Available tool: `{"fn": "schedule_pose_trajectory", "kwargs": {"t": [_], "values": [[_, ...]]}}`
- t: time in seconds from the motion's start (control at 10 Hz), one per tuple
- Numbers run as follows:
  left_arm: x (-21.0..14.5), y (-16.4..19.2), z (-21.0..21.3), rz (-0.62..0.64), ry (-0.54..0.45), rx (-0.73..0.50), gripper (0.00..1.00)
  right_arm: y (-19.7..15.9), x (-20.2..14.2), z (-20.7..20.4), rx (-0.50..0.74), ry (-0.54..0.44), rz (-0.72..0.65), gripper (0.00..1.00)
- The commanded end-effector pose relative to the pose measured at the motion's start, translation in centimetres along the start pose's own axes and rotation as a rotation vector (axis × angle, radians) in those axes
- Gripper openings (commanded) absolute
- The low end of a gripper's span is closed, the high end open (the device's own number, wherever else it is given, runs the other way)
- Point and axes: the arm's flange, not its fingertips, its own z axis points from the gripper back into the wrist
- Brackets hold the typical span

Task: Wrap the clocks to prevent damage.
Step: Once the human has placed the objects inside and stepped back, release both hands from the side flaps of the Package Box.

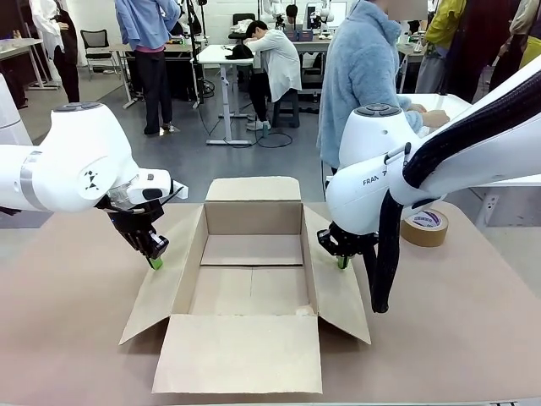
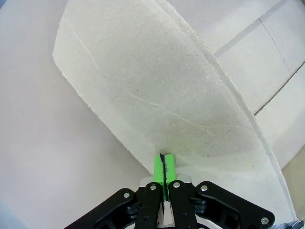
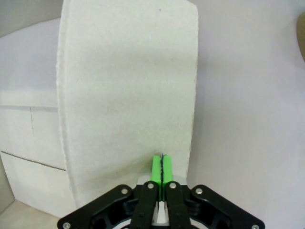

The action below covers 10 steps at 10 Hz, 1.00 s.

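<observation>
In the middle of the front view, an open brown carton (image 1: 252, 222) sits on the table (image 1: 68, 338) with all four flaps spread outward. Bare tabletop runs wide at lower left and lower right. The left gripper (image 1: 155, 263) hangs at the outer edge of the left flap (image 1: 169, 283). The right gripper (image 1: 341, 262) sits at mid-right over the right flap (image 1: 340, 298), near the flap's outer edge. A tape roll (image 1: 425, 227) lies farther right, apart from the flap's edge. A person in a light blue fleece (image 1: 363, 76) stands at upper right. The left wrist view adds what the front cannot: the left gripper's green pads (image 2: 159, 164) are pressed together on nothing, right at the flap's ragged lower edge. The right wrist view shows the right gripper (image 3: 162, 164) likewise pressed together and empty, over the flap near its straight outer edge. Whether either tip touches cardboard cannot be told. Where the clocks are cannot be told from these views.
</observation>
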Motion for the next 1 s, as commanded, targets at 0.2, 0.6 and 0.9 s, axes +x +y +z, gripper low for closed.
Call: {"fn": "schedule_pose_trajectory", "kwargs": {"t": [0.2, 0.6, 0.9], "values": [[-0.11, -0.04, -0.07, -0.002, 0.010, -0.002, 0.00, 0.10, -0.12, -0.11, -0.022, -0.008, -0.011, 0.01], [-0.11, -0.04, -0.07, -0.002, 0.010, -0.002, 0.00, 0.10, -0.12, -0.11, -0.022, -0.008, -0.011, 0.01], [-0.11, -0.04, -0.07, -0.002, 0.010, -0.002, 0.00, 0.10, -0.12, -0.11, -0.022, -0.008, -0.011, 0.01]]}}
